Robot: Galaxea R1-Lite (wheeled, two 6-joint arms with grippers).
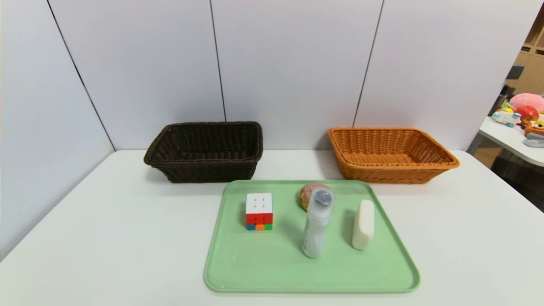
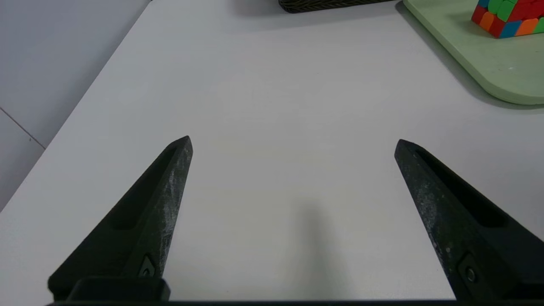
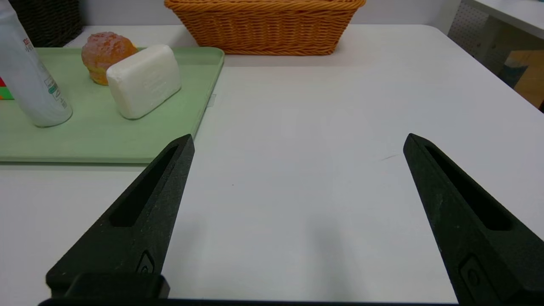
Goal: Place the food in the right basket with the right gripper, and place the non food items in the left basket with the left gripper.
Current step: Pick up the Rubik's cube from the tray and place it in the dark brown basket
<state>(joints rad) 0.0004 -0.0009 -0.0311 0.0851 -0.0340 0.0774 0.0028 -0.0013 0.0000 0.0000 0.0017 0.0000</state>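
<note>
L & R grippers (image 2: 293,138) (image 3: 299,135) over table (image 1: 106,221), fingers spread wide; cube (image 1: 259,211), bottle (image 1: 316,225), bun (image 1: 308,193), white block (image 1: 363,225) on tray (image 1: 276,272).

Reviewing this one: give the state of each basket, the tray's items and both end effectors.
Dark brown wicker basket: empty
Orange wicker basket: empty
Green tray: loaded
Capped bottle: upright
Rubik's cube: top face solid white
Left end effector: open, over table
Right end effector: open, over table
</note>
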